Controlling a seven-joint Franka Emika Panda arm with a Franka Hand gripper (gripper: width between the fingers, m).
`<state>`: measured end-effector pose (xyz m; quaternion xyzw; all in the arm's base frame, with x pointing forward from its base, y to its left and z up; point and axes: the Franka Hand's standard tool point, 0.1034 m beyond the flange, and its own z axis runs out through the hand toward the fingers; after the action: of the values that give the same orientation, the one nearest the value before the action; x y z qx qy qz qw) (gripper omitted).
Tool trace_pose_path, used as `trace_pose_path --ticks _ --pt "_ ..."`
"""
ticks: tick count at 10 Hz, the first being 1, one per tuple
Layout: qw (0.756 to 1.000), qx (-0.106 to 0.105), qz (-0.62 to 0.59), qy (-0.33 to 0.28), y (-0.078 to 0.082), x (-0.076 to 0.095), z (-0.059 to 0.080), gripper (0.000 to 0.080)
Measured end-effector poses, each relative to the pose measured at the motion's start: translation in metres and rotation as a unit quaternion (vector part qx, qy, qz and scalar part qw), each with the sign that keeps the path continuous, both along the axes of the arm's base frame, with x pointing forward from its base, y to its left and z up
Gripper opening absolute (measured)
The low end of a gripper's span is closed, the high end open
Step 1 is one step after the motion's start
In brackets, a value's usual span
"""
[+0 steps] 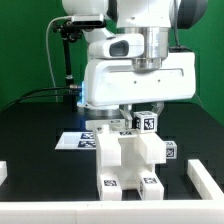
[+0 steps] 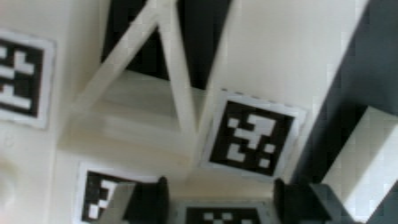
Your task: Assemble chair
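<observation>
Exterior view: arm (image 1: 135,75) above chair (image 1: 128,160)

Chair (image 1: 128,160): white plastic pieces, each bearing square tags (image 2: 254,135) of black blocky pattern on white ground. Table (image 1: 35,165): plain black; marker board (image 1: 72,141): white, printed with like black-and-white tags. Robot arm (image 1: 135,75): white; backdrop (image 1: 25,60): green.

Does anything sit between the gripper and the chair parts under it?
A small tagged white block does. The gripper hangs right at the top of the chair. In the wrist view a tagged white block of the chair sits between its fingers, nothing else in the gap.
</observation>
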<state>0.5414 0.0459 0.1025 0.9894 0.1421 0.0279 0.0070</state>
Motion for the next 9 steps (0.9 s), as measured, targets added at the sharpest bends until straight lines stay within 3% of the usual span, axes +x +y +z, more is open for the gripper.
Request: trace_pose_path --ticks 3,4,5,6,8,9 --pt "0.990 0.008 -0.138 0.000 0.003 0.007 0.000 0.0276" --pt "0.981 0.012 -0.194 -0.002 0.004 0.029 0.005 0.0276" --pt "0.970 0.016 -0.242 -0.002 0.007 0.029 0.002 0.0276" --pt "0.958 0.020 -0.288 0.000 0.008 0.026 0.001 0.0276" --pt "0.900 0.041 -0.435 0.007 0.011 0.028 0.001 0.0278" --pt "0.893 0.044 -0.447 0.007 0.011 0.028 0.001 0.0278"
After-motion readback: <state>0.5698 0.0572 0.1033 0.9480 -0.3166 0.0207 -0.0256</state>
